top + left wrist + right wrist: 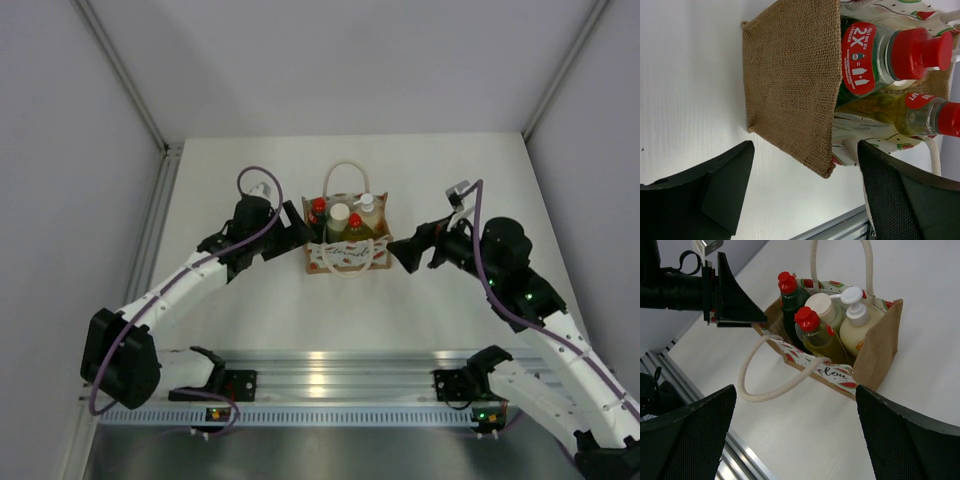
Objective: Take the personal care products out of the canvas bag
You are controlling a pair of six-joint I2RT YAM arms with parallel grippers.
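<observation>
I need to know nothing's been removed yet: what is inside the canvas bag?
Four stand upright in the bag: a dark green bottle, a yellow-green bottle, a white-capped bottle and a pump bottle. The bag's walls hide their lower parts and its floor.

The canvas bag (790,80) is seen just beyond the spread fingers (715,190) of the left gripper (805,150); a dark green bottle (860,65) and a yellow-green bottle (885,112), red-capped, are held inside.

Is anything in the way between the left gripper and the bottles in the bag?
The side wall of the canvas bag faces the open left gripper and covers the bottles; only their capped tops clear its rim.
</observation>
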